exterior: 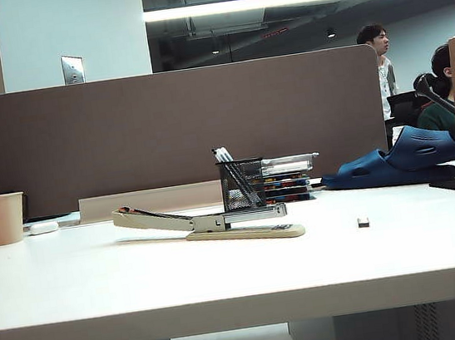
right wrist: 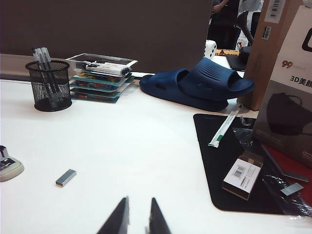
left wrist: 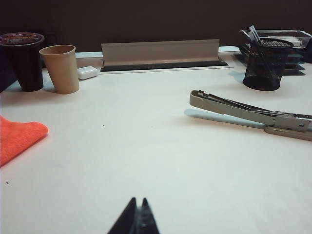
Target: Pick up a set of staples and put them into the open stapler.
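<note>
While both arms are waiting raised at the near edge, the set of staples (right wrist: 66,177) is lying flat on the table (exterior: 99,279), right of the stapler (exterior: 209,221), apart from it. Judging by looks: light, rigid, slick, brittle; pinch its long sides. The left gripper (left wrist: 137,214) is sitting closed, the right gripper (right wrist: 138,217) slightly parted, empty. Room around is looking ample.

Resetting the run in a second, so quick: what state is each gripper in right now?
Left gripper: shut, holding nothing, raised at the near edge.
Right gripper: slightly open, empty, short of the set of staples.
</note>
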`<act>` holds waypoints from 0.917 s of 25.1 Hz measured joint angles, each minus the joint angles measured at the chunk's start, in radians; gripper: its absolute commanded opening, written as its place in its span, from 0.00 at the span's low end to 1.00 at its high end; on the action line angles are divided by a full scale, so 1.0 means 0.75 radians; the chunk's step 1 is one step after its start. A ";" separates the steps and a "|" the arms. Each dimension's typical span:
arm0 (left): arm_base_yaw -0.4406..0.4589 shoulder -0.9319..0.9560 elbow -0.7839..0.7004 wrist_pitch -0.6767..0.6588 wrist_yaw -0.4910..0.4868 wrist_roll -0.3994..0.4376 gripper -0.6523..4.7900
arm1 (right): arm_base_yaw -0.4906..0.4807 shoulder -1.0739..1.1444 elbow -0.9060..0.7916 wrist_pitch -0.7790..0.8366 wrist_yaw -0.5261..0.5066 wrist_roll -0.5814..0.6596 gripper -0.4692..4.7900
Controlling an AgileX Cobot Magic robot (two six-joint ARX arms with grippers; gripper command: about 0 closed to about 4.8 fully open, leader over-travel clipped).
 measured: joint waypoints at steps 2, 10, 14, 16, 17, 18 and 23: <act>0.000 0.000 0.000 0.000 -0.001 0.000 0.11 | 0.001 0.000 0.000 0.000 -0.001 0.000 0.16; 0.000 0.000 0.000 0.000 0.130 0.000 0.11 | 0.001 0.001 0.058 -0.040 -0.001 0.000 0.09; 0.000 0.000 0.000 0.000 0.269 0.000 0.11 | 0.001 0.001 0.153 -0.154 -0.001 0.000 0.09; 0.000 0.000 0.000 0.000 0.330 0.000 0.11 | 0.001 0.001 0.195 -0.230 0.000 0.000 0.09; 0.000 0.000 0.000 0.000 0.364 0.000 0.11 | 0.001 0.002 0.213 -0.266 -0.001 0.000 0.09; 0.000 0.000 0.000 0.000 0.391 0.000 0.11 | 0.001 0.008 0.234 -0.312 -0.001 0.000 0.09; 0.000 0.000 0.000 0.000 0.557 0.000 0.11 | 0.001 0.154 0.398 -0.476 -0.023 0.000 0.09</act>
